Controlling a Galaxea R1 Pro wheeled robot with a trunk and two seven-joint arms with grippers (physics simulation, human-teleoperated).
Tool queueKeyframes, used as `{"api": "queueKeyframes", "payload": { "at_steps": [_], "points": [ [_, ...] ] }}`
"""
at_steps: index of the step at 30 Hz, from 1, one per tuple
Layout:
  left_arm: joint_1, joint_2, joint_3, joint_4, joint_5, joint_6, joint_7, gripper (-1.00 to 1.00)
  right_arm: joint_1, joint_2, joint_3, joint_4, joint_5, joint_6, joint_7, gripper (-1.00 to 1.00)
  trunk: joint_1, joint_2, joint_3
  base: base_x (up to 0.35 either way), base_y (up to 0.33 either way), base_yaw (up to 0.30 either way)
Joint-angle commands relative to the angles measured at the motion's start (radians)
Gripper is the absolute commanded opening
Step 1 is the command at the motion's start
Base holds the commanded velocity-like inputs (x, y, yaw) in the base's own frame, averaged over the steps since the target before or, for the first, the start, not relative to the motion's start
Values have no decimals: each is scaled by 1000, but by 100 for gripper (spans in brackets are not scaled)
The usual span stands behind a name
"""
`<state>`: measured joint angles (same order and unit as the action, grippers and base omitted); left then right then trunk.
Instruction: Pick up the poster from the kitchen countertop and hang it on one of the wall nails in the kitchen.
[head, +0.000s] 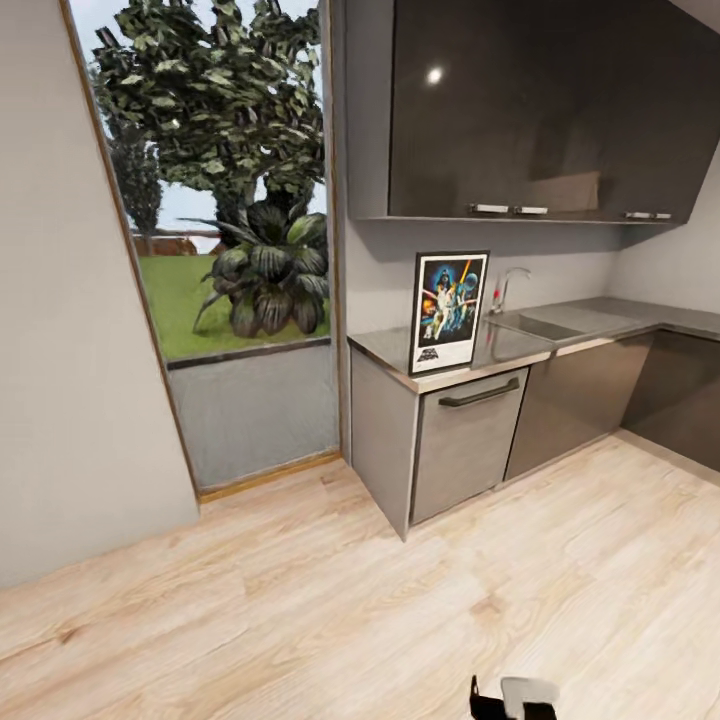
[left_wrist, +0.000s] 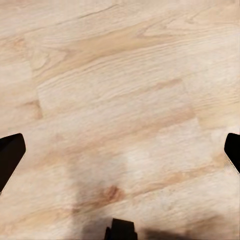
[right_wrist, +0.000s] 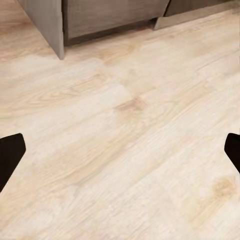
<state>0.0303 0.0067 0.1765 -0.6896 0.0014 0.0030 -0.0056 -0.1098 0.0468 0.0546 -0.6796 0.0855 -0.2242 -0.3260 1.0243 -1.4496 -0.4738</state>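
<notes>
The poster (head: 449, 311) stands upright on the grey worktop (head: 520, 345), near its left end, close to the front edge and well out from the wall, with the tap (head: 505, 288) and sink (head: 545, 325) a little further along. The robot is well short of it, with a stretch of pale wooden floor (head: 300, 610) between, so by my reckoning this is the approach step and nothing is picked up yet. Both arms hang low over the boards: the left gripper (left_wrist: 120, 150) and the right gripper (right_wrist: 120, 150) each have their fingers spread wide and hold nothing. Next it would need to roll up close to the cabinet fronts (head: 465, 445), raise an arm and take the frame by an edge. I can make out no nail on the walls from here.
</notes>
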Motion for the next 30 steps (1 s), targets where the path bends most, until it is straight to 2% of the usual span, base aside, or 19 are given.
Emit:
{"api": "queueKeyframes", "payload": {
  "at_steps": [1, 2, 3, 5, 7, 11, 12, 15, 16, 19, 21, 25, 26, 27, 30],
  "points": [
    [0, 0, 1, -2, 0, 0, -1, 100, -1, 4, 16, -25, 8, 3, -10, 100, 1, 0, -1, 336, 67, 0],
    [0, 0, 1, -1, 0, 0, -1, 100, -1, 7, 30, -49, 8, 5, -11, 100, 1, 0, -1, 336, 71, 0],
    [0, 1, 1, -1, 0, 0, 0, 100, -1, 12, 63, -104, 8, 24, -12, 100, 1, 0, -1, 336, 77, 0],
    [0, 1, 1, -1, 0, 0, 0, 100, -1, 15, 91, -155, 8, 54, -13, 100, 1, 0, -1, 336, 80, 0],
    [0, 1, 1, -1, 0, 0, 0, 100, -1, 20, 123, -238, 7, 122, -14, 100, 1, 0, -1, 336, 83, 0],
    [0, 1, 1, -1, 0, 0, 1, 100, -1, 35, 150, -367, 5, 223, -14, 100, 1, 0, -1, 336, 86, 0],
    [0, 1, 1, -1, 0, 0, 1, 100, -1, 42, 158, -433, 4, 271, -14, 100, 1, 0, -1, 336, 87, 0],
    [0, 1, 1, -1, 0, 0, 1, 100, -2, 49, 172, -534, 4, 345, -14, 100, 1, 0, -1, 336, 87, 0],
    [0, 1, 1, -1, 0, 0, 1, 100, -6, 53, 180, -599, 4, 394, -15, 100, 1, 0, -1, 336, 87, 0],
    [0, 1, 1, -1, 0, 0, 1, 100, -19, 66, 202, -711, 6, 487, -18, 100, 1, 0, -1, 336, 88, 0],
    [0, 1, 1, -1, 0, 0, 1, 100, -36, 71, 211, -751, 7, 527, -32, 100, 1, 0, -1, 336, 88, 0],
    [0, 1, 1, -1, -1, 0, 2, 100, -106, 79, 253, -799, 5, 582, -163, 100, 1, 0, -1, 336, 88, 0],
    [0, 1, 1, -1, -1, 0, 1, 100, -142, 81, 285, -808, 4, 593, -250, 100, 1, 0, -1, 336, 88, 0],
    [0, 1, 1, -1, -1, 0, 1, 100, -230, 86, 376, -814, -2, 619, -435, 100, 1, 0, -1, 336, 87, 0],
    [0, 1, 1, -1, -1, 0, 2, 100, -309, 102, 430, -816, -24, 673, -558, 100, 1, 0, -1, 336, 72, 0]
  ]
}}
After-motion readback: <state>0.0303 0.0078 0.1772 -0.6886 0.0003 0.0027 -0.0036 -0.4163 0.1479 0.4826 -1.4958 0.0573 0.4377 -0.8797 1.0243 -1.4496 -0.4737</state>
